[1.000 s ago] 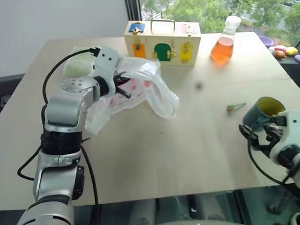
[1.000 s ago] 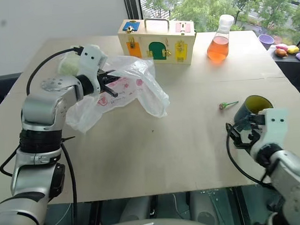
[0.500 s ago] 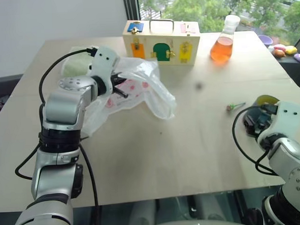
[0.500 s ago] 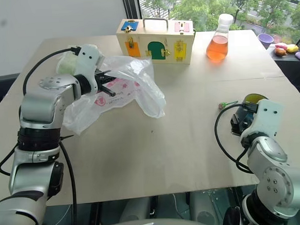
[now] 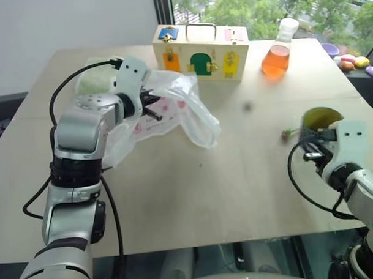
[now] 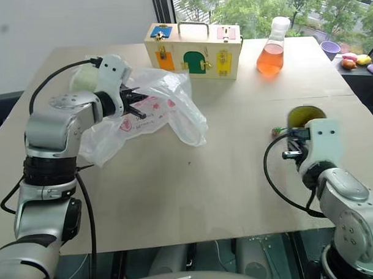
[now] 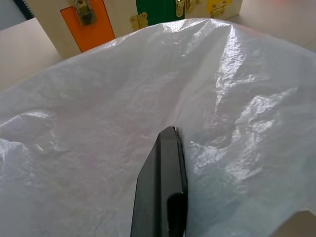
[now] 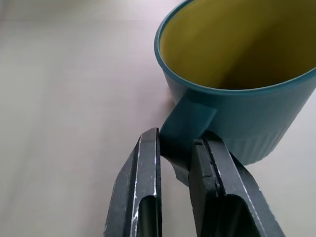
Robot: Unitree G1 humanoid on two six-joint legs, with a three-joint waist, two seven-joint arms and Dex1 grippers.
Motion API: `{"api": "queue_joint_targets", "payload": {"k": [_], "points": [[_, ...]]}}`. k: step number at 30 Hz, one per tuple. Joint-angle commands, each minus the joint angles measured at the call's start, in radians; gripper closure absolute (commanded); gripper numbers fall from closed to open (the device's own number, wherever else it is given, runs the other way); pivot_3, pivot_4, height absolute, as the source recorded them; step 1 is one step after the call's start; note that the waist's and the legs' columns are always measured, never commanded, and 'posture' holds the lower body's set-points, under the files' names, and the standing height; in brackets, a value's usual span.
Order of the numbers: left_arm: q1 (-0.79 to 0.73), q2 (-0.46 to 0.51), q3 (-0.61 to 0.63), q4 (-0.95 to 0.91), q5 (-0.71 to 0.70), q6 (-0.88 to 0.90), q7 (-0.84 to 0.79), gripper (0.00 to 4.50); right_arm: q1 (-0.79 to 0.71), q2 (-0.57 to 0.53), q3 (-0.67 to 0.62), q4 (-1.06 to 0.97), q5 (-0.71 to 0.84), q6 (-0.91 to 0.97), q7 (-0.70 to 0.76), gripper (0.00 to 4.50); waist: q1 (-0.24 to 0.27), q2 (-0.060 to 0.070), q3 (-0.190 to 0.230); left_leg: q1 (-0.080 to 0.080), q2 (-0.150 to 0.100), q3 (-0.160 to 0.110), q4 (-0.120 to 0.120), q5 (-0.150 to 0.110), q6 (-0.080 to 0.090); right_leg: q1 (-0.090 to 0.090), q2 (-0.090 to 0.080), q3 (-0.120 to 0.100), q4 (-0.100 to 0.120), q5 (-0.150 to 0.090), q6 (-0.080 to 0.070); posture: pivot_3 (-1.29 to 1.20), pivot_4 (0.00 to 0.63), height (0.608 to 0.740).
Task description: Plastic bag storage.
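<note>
The plastic bag (image 5: pixel 188 112), crinkly translucent white with a pink-red print, is bunched above the table at the left. My left gripper (image 5: pixel 153 107) is shut on its upper fold; in the left wrist view one black finger (image 7: pixel 165 168) presses into the film (image 7: pixel 237 98). At the right, a blue mug (image 5: pixel 320 118) with a yellow inside is held off the table with its mouth up. My right gripper (image 8: pixel 175 140) is shut on the mug's (image 8: pixel 237 74) handle, one finger on each side.
A wooden box with coloured doors (image 5: pixel 202 52) and a flask of orange liquid (image 5: pixel 277 57) stand at the back. A folded pale green cloth (image 5: pixel 95 81) lies behind the bag. A small green-stemmed object (image 5: pixel 288 134) lies left of the mug. Bare tabletop (image 5: pixel 225 187) spreads between the arms.
My right gripper has closed from wide open onto the mug's handle and rolled, and the mug is now lifted off the table. The left gripper and the bag have kept still.
</note>
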Motion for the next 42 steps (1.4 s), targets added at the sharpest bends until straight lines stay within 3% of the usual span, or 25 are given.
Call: {"api": "queue_joint_targets", "payload": {"k": [1,4,7,11,15,20,23,26,31,35,39,42], "points": [[-0.113,-0.017,0.077,0.055,-0.051,0.052,0.003,4.50,-0.066,-0.023,-0.139,0.004,0.521,-0.091,0.180,4.24,-0.003,-0.001,0.000,0.000,0.000,0.000,0.000,0.000,0.000,0.001,0.000,0.000,0.000,0.000,0.000,0.00,0.150,0.740],[-0.172,-0.030,0.090,0.126,-0.066,0.071,0.005,4.50,-0.130,-0.143,-0.014,0.118,0.800,-0.167,0.170,4.24,-0.006,-0.001,0.000,0.001,0.001,0.000,0.000,0.000,0.000,0.001,0.001,0.000,0.000,0.000,0.000,0.00,0.150,0.740],[-0.202,-0.026,0.073,0.158,-0.072,0.068,-0.012,4.50,-0.261,-0.165,0.169,0.237,0.849,-0.217,0.113,4.24,-0.018,-0.001,0.000,0.002,0.001,0.001,0.000,0.000,0.000,0.001,0.001,0.000,0.000,0.000,0.000,0.00,0.150,0.740],[-0.219,-0.003,0.084,0.138,-0.124,0.140,-0.058,4.50,-0.471,-0.052,0.444,0.437,0.596,-0.320,0.121,4.26,-0.029,-0.001,0.001,0.002,0.001,0.001,0.000,0.000,0.000,0.000,0.001,0.001,0.001,0.000,0.000,0.00,0.150,0.740],[-0.176,0.059,0.087,0.044,-0.187,0.238,-0.114,4.50,-0.591,0.043,0.634,0.677,0.312,-0.517,0.186,4.33,-0.029,-0.001,0.001,-0.001,0.001,0.001,0.000,0.000,0.000,-0.004,0.002,0.002,0.003,0.000,0.000,0.00,0.150,0.740],[-0.170,0.025,0.236,-0.079,-0.335,0.464,-0.109,4.50,-0.676,0.124,0.824,0.931,0.012,-0.751,0.274,4.49,-0.022,-0.001,0.001,-0.005,0.000,0.001,-0.001,0.000,0.000,-0.006,0.000,0.001,0.000,0.000,0.000,0.00,0.150,0.740],[-0.194,-0.010,0.327,-0.104,-0.398,0.568,-0.084,4.50,-0.696,0.122,0.877,1.011,-0.121,-0.838,0.306,4.49,-0.022,-0.001,0.001,-0.009,-0.001,0.001,-0.001,0.002,-0.005,-0.009,-0.001,0.000,0.001,0.000,0.000,0.00,0.150,0.740],[-0.171,-0.017,0.355,-0.126,-0.520,0.585,-0.060,4.50,-0.679,0.064,0.851,0.915,-0.107,-0.812,0.391,4.49,-0.023,-0.001,0.001,-0.013,-0.001,0.000,-0.001,0.003,-0.005,-0.015,-0.002,0.000,0.003,0.000,0.000,0.00,0.150,0.740],[-0.152,-0.061,0.383,-0.129,-0.628,0.585,0.036,4.50,-0.647,-0.003,0.933,0.864,-0.156,-0.853,0.554,4.49,-0.027,-0.001,0.001,-0.015,-0.001,-0.001,0.000,0.003,-0.005,-0.017,-0.002,-0.001,0.003,0.000,0.000,0.00,0.150,0.740],[-0.147,-0.085,0.394,-0.129,-0.700,0.585,0.113,4.50,-0.694,0.094,0.974,0.984,-0.208,-0.973,0.658,4.49,-0.034,-0.001,0.001,-0.013,-0.001,0.000,0.000,0.003,-0.005,-0.017,-0.001,0.001,0.005,0.001,0.000,0.00,0.150,0.740],[-0.135,-0.106,0.415,-0.128,-0.759,0.585,0.194,4.50,-0.765,0.247,0.973,1.207,-0.333,-1.146,0.601,4.49,-0.035,-0.001,0.001,-0.011,-0.001,0.000,0.000,0.004,-0.007,-0.017,-0.001,0.002,0.010,0.000,0.000,0.00,0.150,0.740],[-0.117,-0.111,0.427,-0.145,-0.806,0.585,0.249,4.50,-0.758,0.277,0.960,1.291,-0.392,-1.231,0.599,3.27,-0.025,-0.001,0.000,-0.009,-0.001,-0.001,0.000,0.005,-0.010,-0.016,-0.002,0.003,0.012,0.001,-0.001,0.00,0.150,0.740]]}}
